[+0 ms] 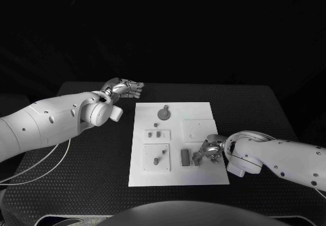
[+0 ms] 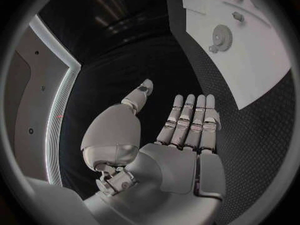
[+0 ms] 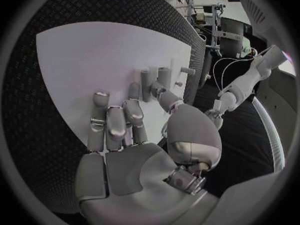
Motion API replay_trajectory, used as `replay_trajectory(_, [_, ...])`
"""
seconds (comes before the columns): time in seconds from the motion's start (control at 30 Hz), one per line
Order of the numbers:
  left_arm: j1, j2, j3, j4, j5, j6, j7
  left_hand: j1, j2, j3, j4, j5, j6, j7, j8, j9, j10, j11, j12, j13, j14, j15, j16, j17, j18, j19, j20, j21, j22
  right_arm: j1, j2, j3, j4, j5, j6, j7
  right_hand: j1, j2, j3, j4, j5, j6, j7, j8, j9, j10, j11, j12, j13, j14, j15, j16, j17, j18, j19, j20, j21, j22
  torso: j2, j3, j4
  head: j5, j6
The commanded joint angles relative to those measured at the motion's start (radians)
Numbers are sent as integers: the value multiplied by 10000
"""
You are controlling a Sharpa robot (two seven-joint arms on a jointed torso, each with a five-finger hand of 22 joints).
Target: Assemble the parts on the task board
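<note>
Several parts point(image 1: 185, 157) are still seen loose on the task board point(image 1: 193, 111) at frame centre, the right hand point(image 1: 207, 153) lowered over them, grip undeterminable, left hand point(image 1: 124, 88) held wide upper left.

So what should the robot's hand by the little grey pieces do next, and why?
Probably close the right hand on the upright grey part just past its fingertips. It hovers over the task board's near corner with fingers curled, while the left hand waits open, off the board.
</note>
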Motion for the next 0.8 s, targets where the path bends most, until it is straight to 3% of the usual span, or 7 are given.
replay_trajectory(0.03, [12, 25, 5, 16, -19, 128, 38, 28, -37, 30, 47, -19, -9, 377, 60, 16, -86, 5, 11, -9, -62, 4, -41, 7, -34, -50, -1, 36, -10, -44, 43, -24, 16, -84, 332, 39, -63, -171, 15, 127, 25, -66, 57, -77, -35, -124, 11, -66, -51, -121, 10, -62, -62, 91, -28, 74, -49, 68, 3, 3, -2, 9, -7])
replay_trajectory(0.47, [12, 20, 4, 19, -19, 121, 34, 33, -40, 31, 48, -19, -11, 380, 61, 15, -88, 7, 11, -9, -63, 5, -40, 10, -35, -54, 1, 37, -8, -45, 43, -24, 44, -58, 339, 122, -303, -1022, 327, 917, 27, -150, 90, -80, -61, -268, 44, -116, -105, -257, 36, -62, -163, 91, -53, 85, -59, 107, 2, -1, -1, 7, -10])
replay_trajectory(0.8, [12, 10, 3, 24, -19, 118, 29, 36, -44, 30, 48, -19, -13, 380, 61, 15, -90, 9, 10, -9, -63, 6, -40, 13, -36, -59, 2, 36, -7, -45, 35, -24, 42, -37, 321, 156, -342, -1148, 376, 1126, 27, -160, 90, -63, -51, -269, 44, -103, -96, -263, 36, -55, -160, 91, -53, 81, -52, 118, 1, -6, -1, 10, -10])
